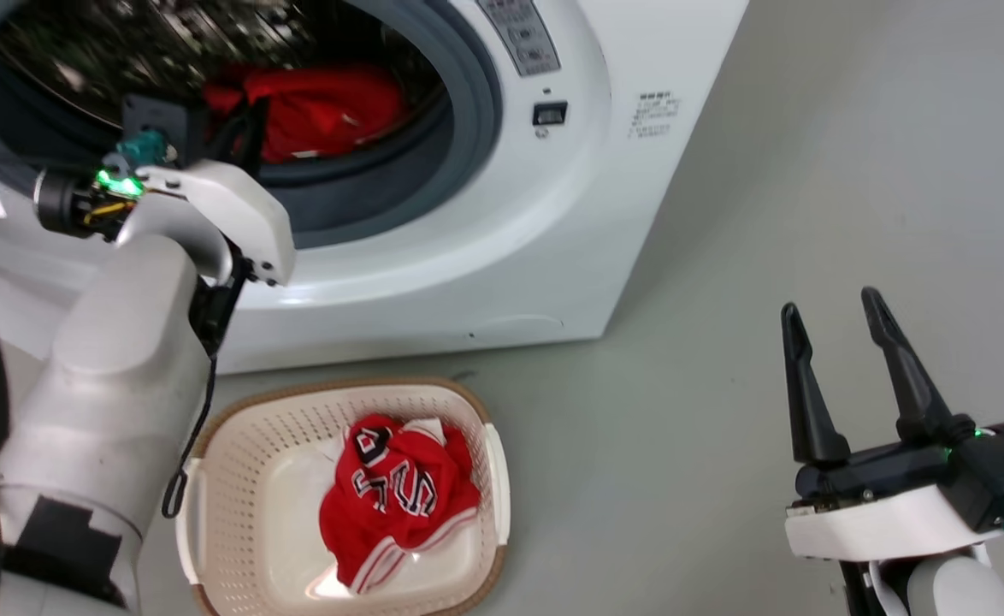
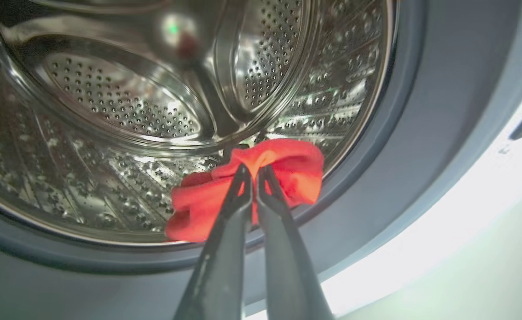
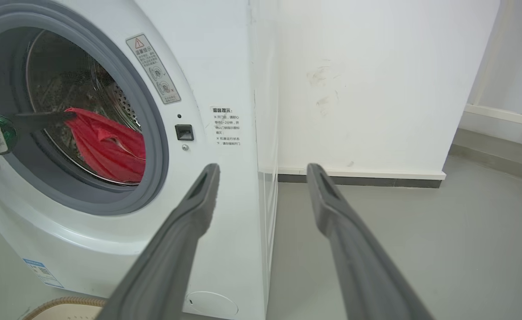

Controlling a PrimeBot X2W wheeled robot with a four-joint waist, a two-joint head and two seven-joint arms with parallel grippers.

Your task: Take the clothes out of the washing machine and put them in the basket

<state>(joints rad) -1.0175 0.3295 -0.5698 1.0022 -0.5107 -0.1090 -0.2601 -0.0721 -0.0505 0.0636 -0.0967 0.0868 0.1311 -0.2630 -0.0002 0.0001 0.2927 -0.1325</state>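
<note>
Left pincer (image 2: 253, 170) tight on red garment (image 2: 299, 166) inside drum (image 2: 110, 102); right pincer (image 3: 264, 168) agape, empty.

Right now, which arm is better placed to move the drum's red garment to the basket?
Left. The left gripper is shut on the red garment in the drum, with the basket below. The right gripper hangs open over the floor.

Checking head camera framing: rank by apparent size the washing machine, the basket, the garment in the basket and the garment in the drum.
1. washing machine
2. basket
3. Unranked: garment in the basket and garment in the drum look similar; the latter is farther, partly hidden.
</note>
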